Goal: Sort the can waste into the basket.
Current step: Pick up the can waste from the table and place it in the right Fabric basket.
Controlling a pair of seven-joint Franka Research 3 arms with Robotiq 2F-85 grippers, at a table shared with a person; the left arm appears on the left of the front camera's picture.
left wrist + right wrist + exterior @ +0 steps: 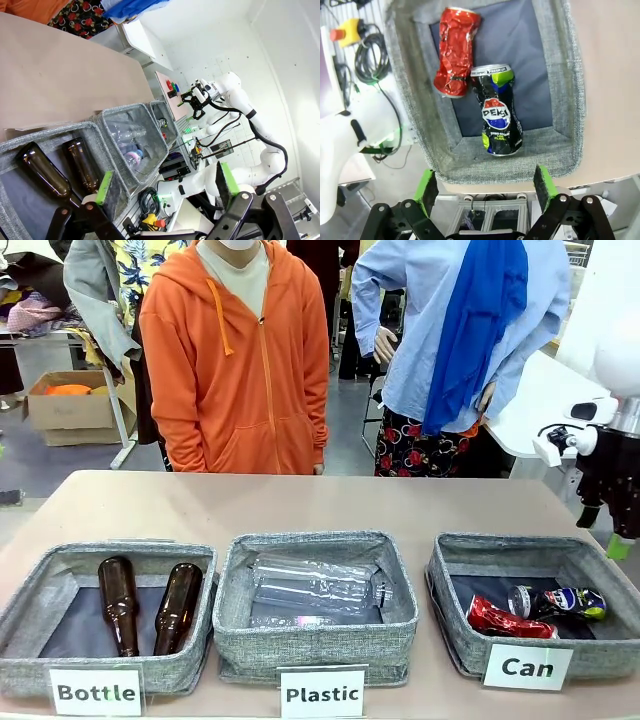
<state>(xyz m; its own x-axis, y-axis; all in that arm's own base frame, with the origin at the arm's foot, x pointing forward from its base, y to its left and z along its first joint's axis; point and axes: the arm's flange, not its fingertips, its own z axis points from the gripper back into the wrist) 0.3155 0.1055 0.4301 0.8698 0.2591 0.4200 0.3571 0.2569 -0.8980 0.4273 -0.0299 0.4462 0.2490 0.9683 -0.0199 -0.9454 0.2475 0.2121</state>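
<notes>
A pale beige worktop [300,502] runs wide across the room, and three square grey woven-fabric bins line its near edge. A person in an orange zip hoodie [235,360] stands at the far edge, with cardboard boxes and clothes on the floor behind. The bin labelled "Bottle" [30,615] at the near left corner holds two brown glass bottles [118,603]; the middle "Plastic" bin [232,625] holds clear plastic bottles [318,586]. At the near right corner, the grey basket labelled "Can" [445,590] holds both cans: the crushed shiny red can [508,621] and the dark blue-black can with yellow-green marks [560,602], lying touching.

The right wrist view looks straight down and adds the blue-black can's Pepsi logo, with the right gripper [486,185] spread wide and empty above the basket's rim. The left wrist view has the left gripper [165,181] equally spread, empty, off to the side of the bottle bin.
</notes>
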